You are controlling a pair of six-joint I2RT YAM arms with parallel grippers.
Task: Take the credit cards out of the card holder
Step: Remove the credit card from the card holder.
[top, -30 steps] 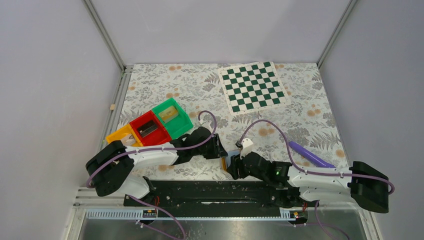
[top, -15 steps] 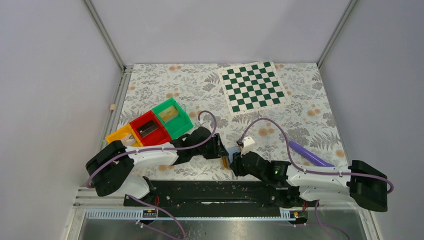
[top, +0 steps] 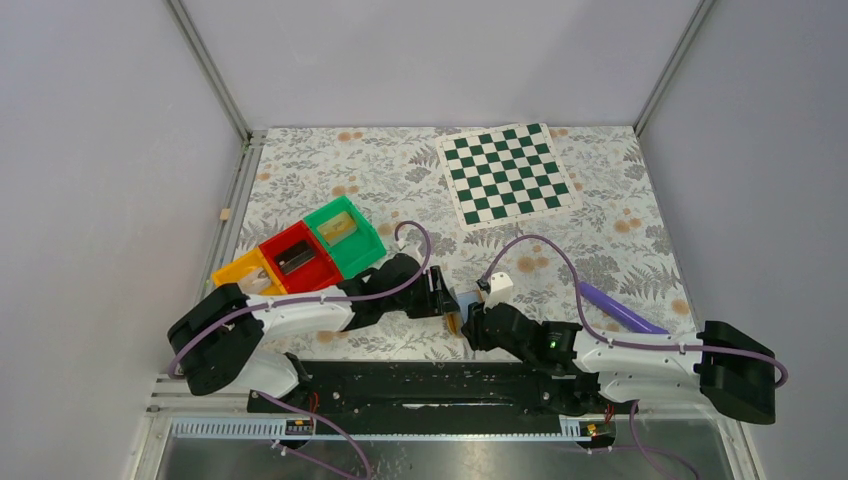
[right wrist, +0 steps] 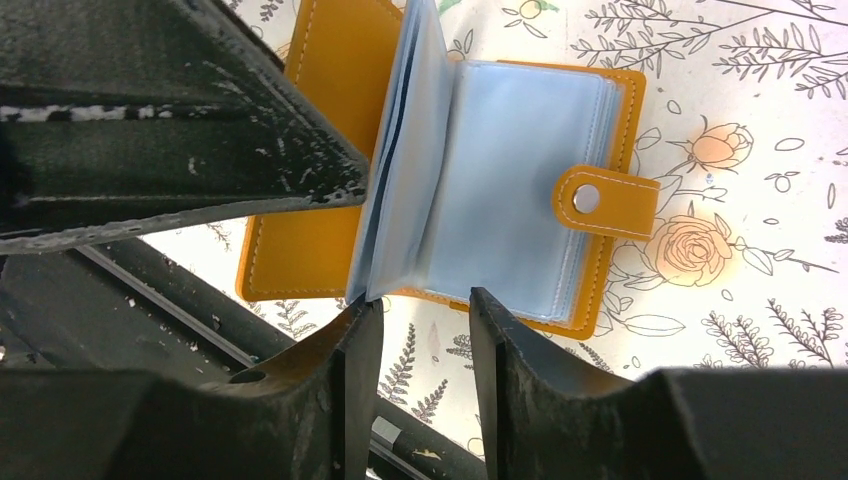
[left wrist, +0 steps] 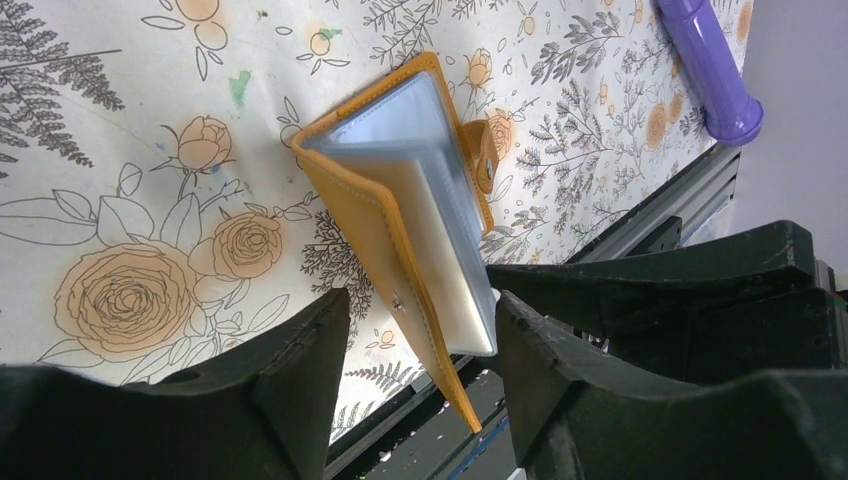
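Note:
The card holder (right wrist: 510,190) lies open on the floral cloth near the table's front edge, with an orange cover, pale-blue plastic sleeves and a snap tab. It shows small between both grippers in the top view (top: 455,320). My left gripper (left wrist: 418,305) is open, and the raised orange cover and sleeves (left wrist: 430,200) stand between its spread fingers. My right gripper (right wrist: 425,300) is open, its fingertips at the lower edge of the fanned sleeves. No separate card can be made out in the cloudy sleeves. The left gripper's black body fills the upper left of the right wrist view.
A purple pen (top: 620,308) lies right of the grippers, also in the left wrist view (left wrist: 710,70). Green (top: 345,232), red (top: 298,258) and orange (top: 245,272) bins sit at the left. A chessboard (top: 506,173) lies at the back. The black base rail (top: 420,380) runs just below the card holder.
My right gripper has edged to the right, still at the card holder. The holder has shifted slightly with it. The left arm has barely moved.

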